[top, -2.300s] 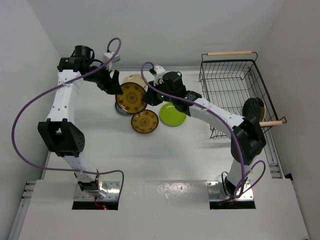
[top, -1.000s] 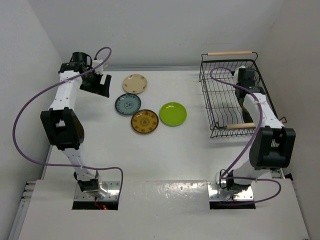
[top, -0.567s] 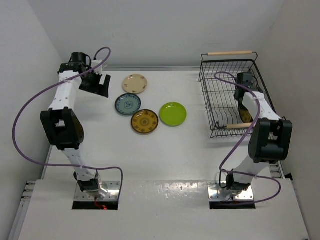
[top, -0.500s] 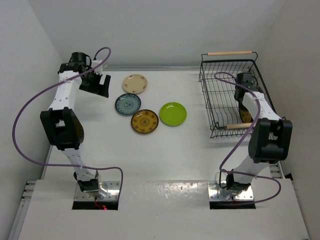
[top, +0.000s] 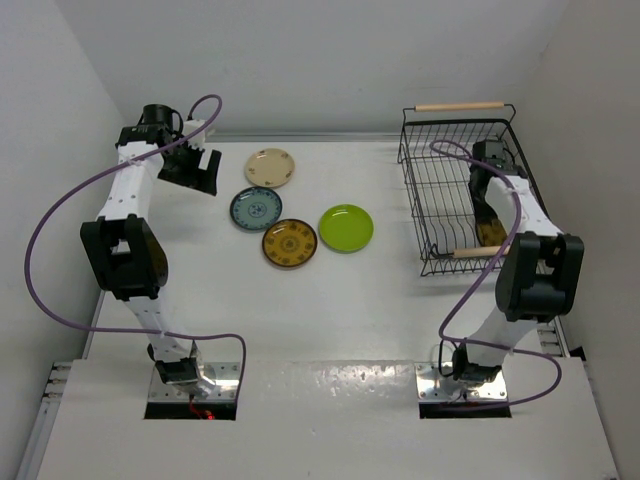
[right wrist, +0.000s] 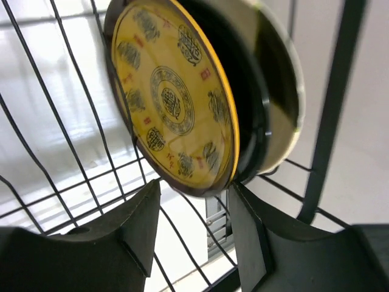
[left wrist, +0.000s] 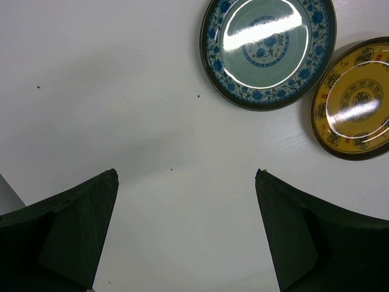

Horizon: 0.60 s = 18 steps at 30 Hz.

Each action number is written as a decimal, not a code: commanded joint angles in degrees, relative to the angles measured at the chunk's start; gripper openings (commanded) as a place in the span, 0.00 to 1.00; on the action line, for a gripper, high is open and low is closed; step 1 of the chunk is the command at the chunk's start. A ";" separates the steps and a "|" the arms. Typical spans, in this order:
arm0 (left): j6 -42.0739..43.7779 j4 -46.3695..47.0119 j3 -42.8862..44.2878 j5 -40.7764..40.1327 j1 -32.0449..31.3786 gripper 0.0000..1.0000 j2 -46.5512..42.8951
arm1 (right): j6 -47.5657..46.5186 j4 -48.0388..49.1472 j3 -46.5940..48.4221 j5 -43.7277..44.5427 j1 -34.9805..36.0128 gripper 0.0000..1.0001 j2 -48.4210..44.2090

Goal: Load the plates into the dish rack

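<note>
Overhead: beige plate (top: 270,167), blue plate (top: 256,209), brown-yellow plate (top: 290,243) and lime plate (top: 346,228) lie on table (top: 400,300), well apart from dish rack (top: 452,130).
Left wrist: left gripper (left wrist: 185,176) wide open, empty.
Right wrist: right gripper (right wrist: 194,201) parted around racked patterned plate (right wrist: 173,97); black plate (right wrist: 252,115) and cream plate (right wrist: 281,91) behind it.
Three racked, four left.

We are seeing bright, even overhead light; glare is streaking the blue plate (left wrist: 267,52), and the table (top: 340,300) is showing faint shadows.
</note>
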 commanded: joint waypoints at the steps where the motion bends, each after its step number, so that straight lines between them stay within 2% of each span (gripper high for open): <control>1: 0.35 0.41 -0.19 0.11 0.64 0.99 -1.14 | 1.60 -0.84 4.79 -0.39 0.55 0.49 -2.71; 5: 0.35 0.41 0.33 0.11 0.64 0.99 -1.14 | 1.60 -1.80 8.13 -1.00 1.51 0.50 -5.35; 9: 0.35 -0.12 0.34 0.11 0.64 0.99 -1.14 | 1.95 -3.91 9.10 -3.72 4.23 0.56 -8.08; 12: 0.35 -0.12 0.87 0.11 0.64 0.99 -1.14 | 4.49 -4.97 7.71 -11.70 9.67 0.56 -10.36; 14: 0.35 -0.12 0.87 0.11 0.64 0.99 -1.14 | 8.60 -1.66 6.04 -18.71 13.96 0.43 -11.86; 15: 0.35 -0.12 0.87 0.11 0.64 0.99 -1.14 | 9.50 -0.76 2.37 -19.63 14.86 0.39 -12.12; 16: 0.35 -0.12 0.87 0.11 0.64 0.99 -1.14 | 12.21 0.38 1.12 -20.42 16.44 0.28 -12.30; 18: 0.35 -0.12 0.87 0.11 0.64 0.99 -1.66 | 14.16 2.59 -1.61 -20.43 17.86 0.17 -10.91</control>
